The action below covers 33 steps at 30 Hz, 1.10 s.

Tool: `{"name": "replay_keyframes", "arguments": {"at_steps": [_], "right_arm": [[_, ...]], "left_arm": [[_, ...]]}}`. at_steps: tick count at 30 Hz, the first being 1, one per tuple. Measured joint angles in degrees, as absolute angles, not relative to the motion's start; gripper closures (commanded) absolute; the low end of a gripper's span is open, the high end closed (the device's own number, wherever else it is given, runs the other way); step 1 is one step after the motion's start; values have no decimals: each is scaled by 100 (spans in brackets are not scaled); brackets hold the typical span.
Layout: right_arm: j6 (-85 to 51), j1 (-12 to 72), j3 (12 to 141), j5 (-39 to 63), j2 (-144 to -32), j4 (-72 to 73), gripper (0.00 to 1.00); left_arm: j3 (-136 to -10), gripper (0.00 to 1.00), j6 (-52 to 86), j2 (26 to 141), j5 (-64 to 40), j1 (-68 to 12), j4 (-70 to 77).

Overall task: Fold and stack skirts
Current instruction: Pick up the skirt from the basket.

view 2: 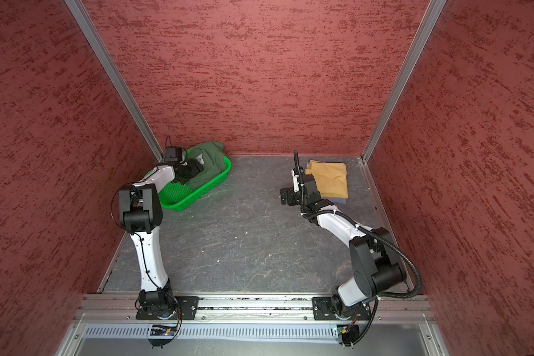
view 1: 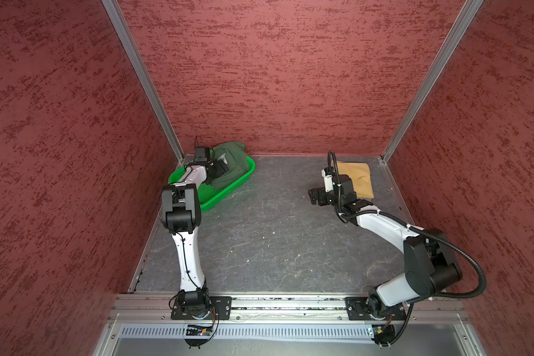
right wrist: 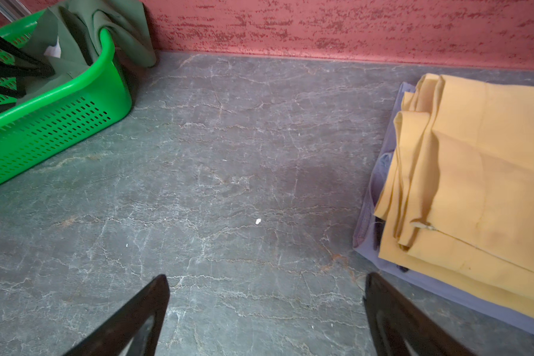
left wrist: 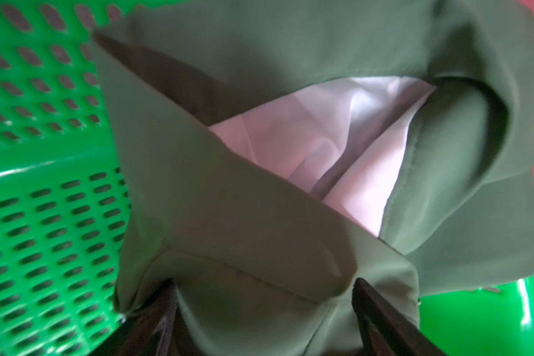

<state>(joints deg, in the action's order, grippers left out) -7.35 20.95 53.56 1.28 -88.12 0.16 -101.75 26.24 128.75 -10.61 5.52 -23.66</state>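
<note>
We see the table (view 1: pixel 275 231) bearing the green basket (view 1: pixel 218 202). In it the dark green skirt (view 1: pixel 232 166) lies heaped, one fold between the spread, released jaws of our left gripper (left wrist: pixel 264 283). The mustard-yellow skirt (view 1: pixel 356 178) tops the lavender-grey skirt (right wrist: pixel 367 222), just beside our right gripper (right wrist: pixel 266 277), which gapes over the table.

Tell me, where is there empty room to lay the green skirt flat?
The big bare middle of the table, between the green basket and the yellow skirt, is free, down to the front rail. Crowded: the basket, taken up by the dark green skirt and the left tool, and the far right corner, where yellow lies on the lavender skirt.
</note>
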Motion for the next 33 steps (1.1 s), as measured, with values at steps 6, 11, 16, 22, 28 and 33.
{"name": "replay_keyframes", "arguments": {"at_steps": [6,11,16,22,28,33], "right_arm": [[-731,2115,5360,128,-8934,5,1],[-729,2128,5384,130,-8945,5,1],[-729,2132,5417,156,-9002,8,1],[-729,2156,5461,196,-9061,5,1],[-731,2163,5461,198,-9061,5,1],[-751,2163,5461,193,-9061,8,1]], "left_arm": [[-10366,25,2825,13117,-1175,552,-2204],[-10589,63,2875,13294,-1208,558,-2213],[-10608,97,2856,13336,-1267,563,-2220],[-10486,100,2801,13292,-1361,563,-2080],[-9974,100,2692,12755,-1492,543,-1831],[-9723,100,2495,11911,-1647,445,-1540]]}}
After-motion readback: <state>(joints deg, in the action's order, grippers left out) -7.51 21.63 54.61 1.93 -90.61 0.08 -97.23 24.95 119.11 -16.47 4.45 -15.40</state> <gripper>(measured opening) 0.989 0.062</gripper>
